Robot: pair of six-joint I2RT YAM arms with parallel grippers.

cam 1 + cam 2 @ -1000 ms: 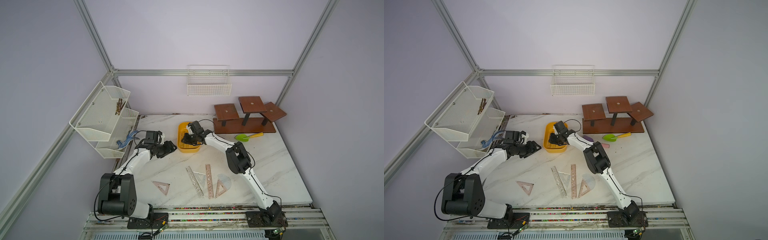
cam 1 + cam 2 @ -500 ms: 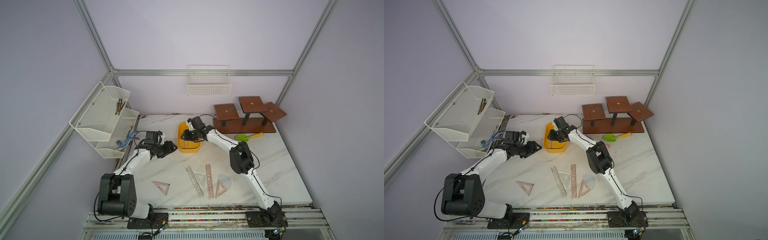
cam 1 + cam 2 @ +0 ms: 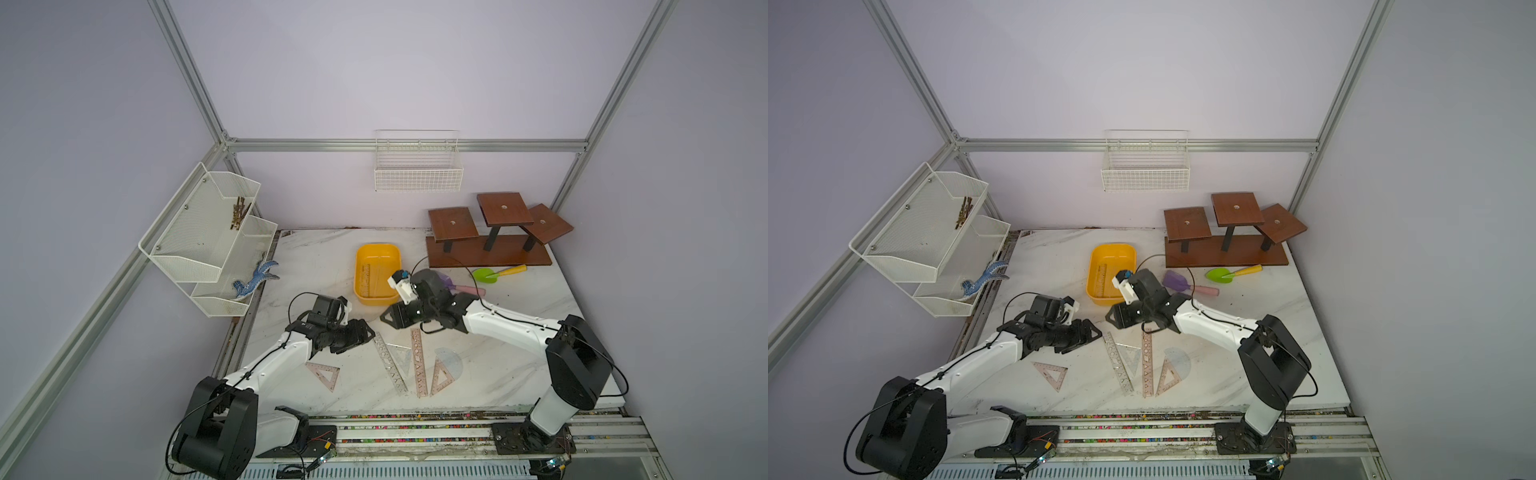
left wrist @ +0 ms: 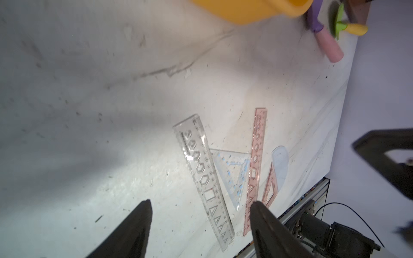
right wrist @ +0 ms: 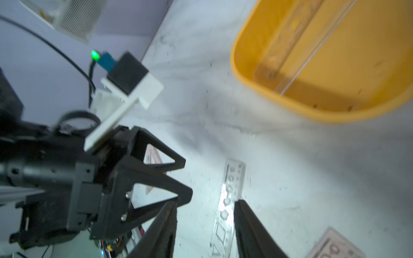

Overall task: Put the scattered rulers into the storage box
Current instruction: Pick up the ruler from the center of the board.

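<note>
The yellow storage box [image 3: 377, 293] [image 3: 1112, 254] stands mid-table with one long ruler [image 3: 367, 275] [image 5: 288, 42] lying in it. Nearer the front lie several rulers: a clear stencil ruler [image 3: 390, 365] [image 4: 205, 178], a pink one [image 3: 418, 361] [image 4: 257, 156], a clear set square [image 4: 232, 172], a pink set square [image 3: 439, 376], a half-round protractor [image 3: 452, 358], and another pink set square [image 3: 324, 374] apart to the left. My left gripper [image 3: 370, 332] [image 4: 200, 202] hangs open over the clear ruler's far end. My right gripper [image 3: 384, 318] [image 5: 205, 202] faces it tip to tip, open and empty, just in front of the box.
A purple shovel [image 3: 1177, 281] and a green shovel [image 3: 486, 275] lie right of the box, before a brown wooden stand [image 3: 490, 249]. A white mesh shelf [image 3: 208, 245] with a blue toy lizard [image 3: 253, 282] hangs at the left, a wire basket [image 3: 417, 166] on the back wall.
My right gripper has opened and drawn back from over the box toward the front, rising above the rulers. My left gripper has opened wider and moved forward and right toward the clear ruler.
</note>
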